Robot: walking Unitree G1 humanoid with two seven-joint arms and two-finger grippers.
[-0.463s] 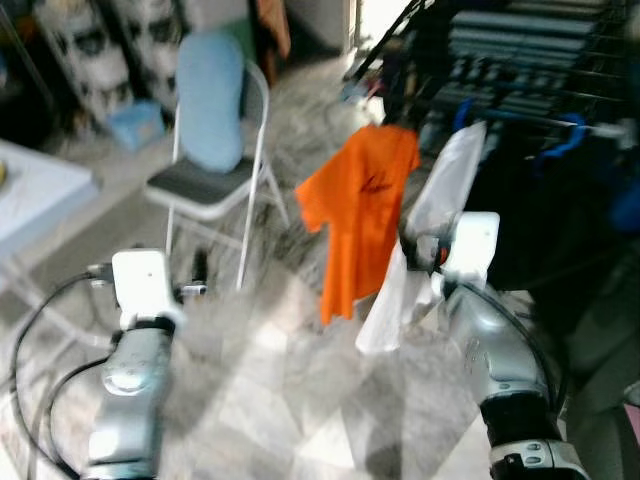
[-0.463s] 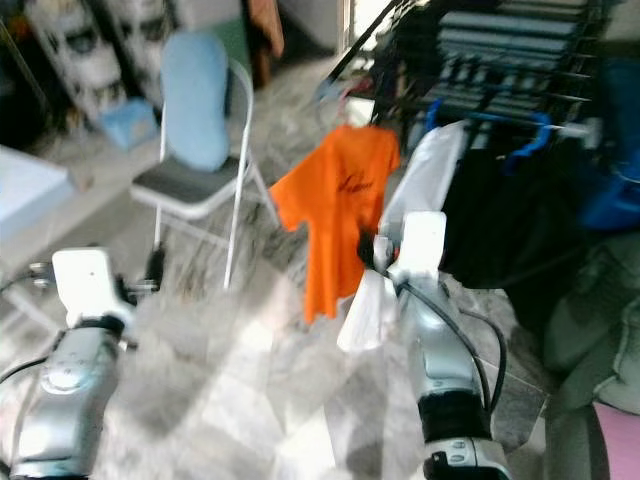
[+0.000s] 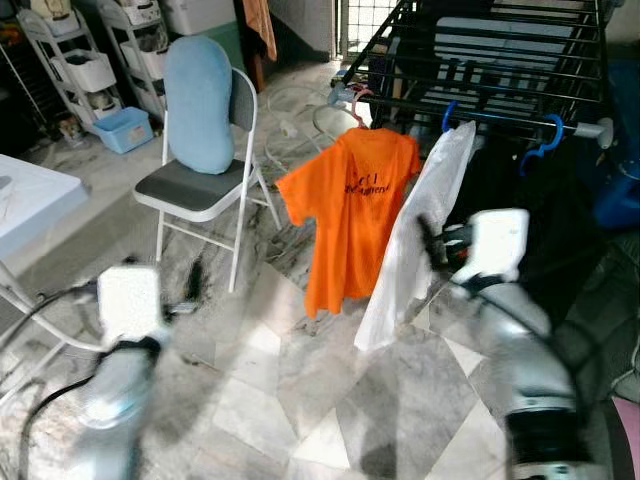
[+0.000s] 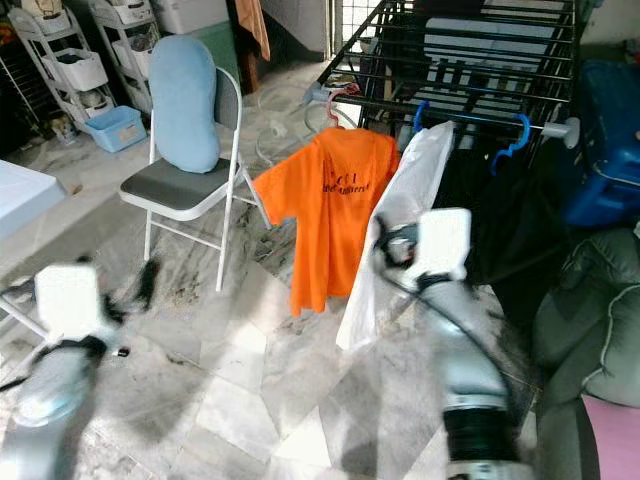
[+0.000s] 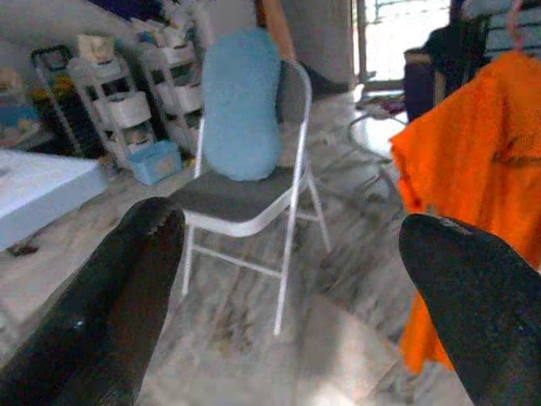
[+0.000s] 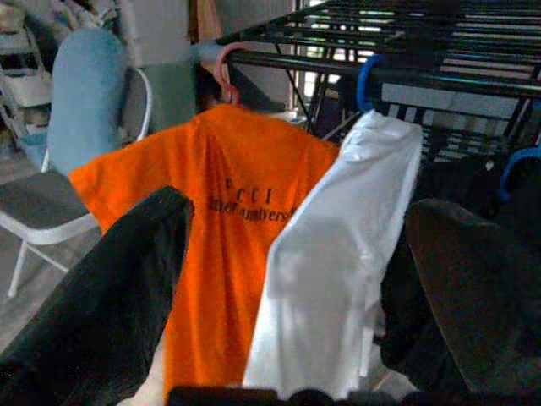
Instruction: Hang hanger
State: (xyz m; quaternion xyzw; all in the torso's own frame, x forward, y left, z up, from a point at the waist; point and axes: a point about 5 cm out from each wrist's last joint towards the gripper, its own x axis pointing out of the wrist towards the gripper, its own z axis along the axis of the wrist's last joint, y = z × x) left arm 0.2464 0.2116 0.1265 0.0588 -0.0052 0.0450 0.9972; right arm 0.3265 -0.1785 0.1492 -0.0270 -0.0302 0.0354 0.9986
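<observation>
Drying rack [image 3: 500, 60] at far right, black bars running left to right; three garments on its front rail [image 6: 296, 66]. Orange T-shirt [image 3: 350, 215] on a pink hanger [image 3: 352, 100], hook over the rail at the left end. White shirt [image 3: 415, 240] on a blue hanger [image 6: 365, 80] just right of it, the two garments touching at the edges. Dark garment [image 3: 530, 210] further right under a second blue hook [image 3: 548, 140]. Hangers' long axes across the rail, hooks up, garments hanging straight down toward the marble floor [image 3: 300, 380]. Right gripper [image 6: 296, 279] raised before the white shirt, nearer the rail than the other arm; fingers [image 6: 110, 288] spread wide, nothing between them, orange and white garments framed in the gap, rail farther off and above. Left gripper [image 5: 296, 288] low at near left, well apart from the rack, likewise wide and empty, aimed at a folding chair [image 3: 205, 185] with a blue cushion [image 3: 198, 105] on its back. White counter edge [image 3: 30, 200] at far left; storage shelves [image 3: 80, 60] and a blue bin [image 3: 122, 128] beyond. No loose hanger in either gripper, so judged either hung already or not yet picked up; cannot tell which. Any coming work at the rail falls to the right arm: forward and upward
</observation>
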